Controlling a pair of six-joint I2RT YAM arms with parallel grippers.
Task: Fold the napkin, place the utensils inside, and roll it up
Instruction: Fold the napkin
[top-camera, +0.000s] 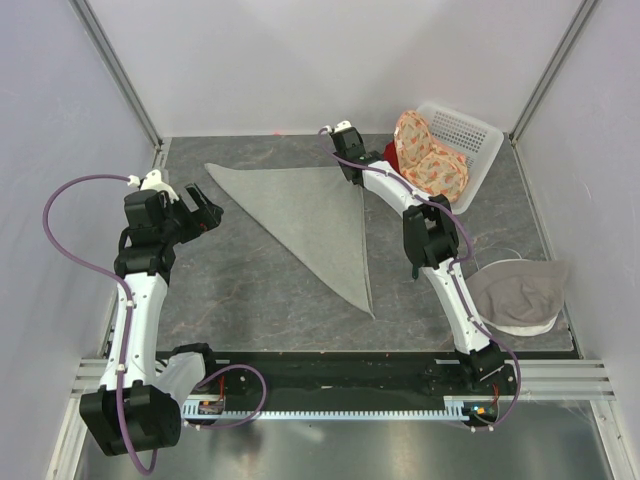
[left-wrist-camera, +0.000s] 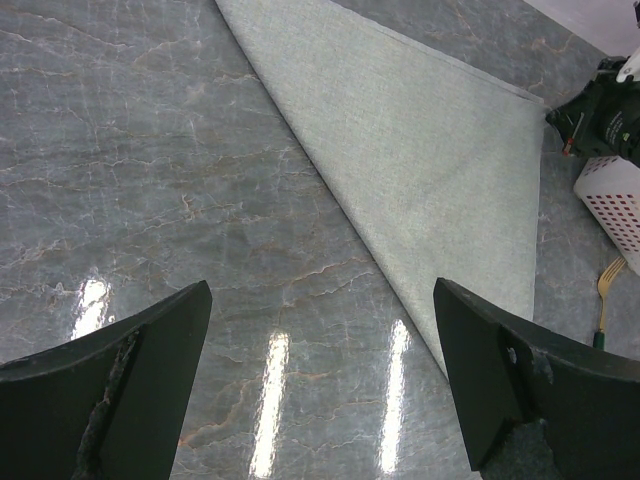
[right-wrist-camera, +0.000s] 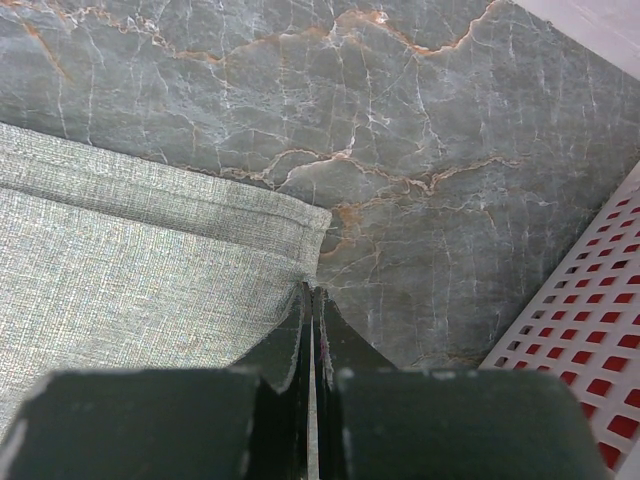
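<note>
The sage-grey napkin (top-camera: 300, 210) lies flat on the table, folded into a triangle. Its long fold runs from the far left down to a point near the front. At its far right corner my right gripper (top-camera: 354, 170) is shut. In the right wrist view the napkin (right-wrist-camera: 130, 270) edge runs in between the closed fingertips of that gripper (right-wrist-camera: 312, 290). My left gripper (top-camera: 205, 215) hovers left of the napkin (left-wrist-camera: 420, 150), and in its own view it (left-wrist-camera: 321, 285) is wide open over bare table. The fork (left-wrist-camera: 603, 300), with its gold head and green handle, lies beyond the napkin's right edge. The top view hides all but the end of its handle.
A white mesh basket (top-camera: 475, 125) stands at the back right holding an orange floral cloth (top-camera: 430, 160); it also shows in both wrist views (left-wrist-camera: 615, 200) (right-wrist-camera: 590, 340). A paler beige-grey cloth (top-camera: 520, 295) is bunched at the table's right edge.
</note>
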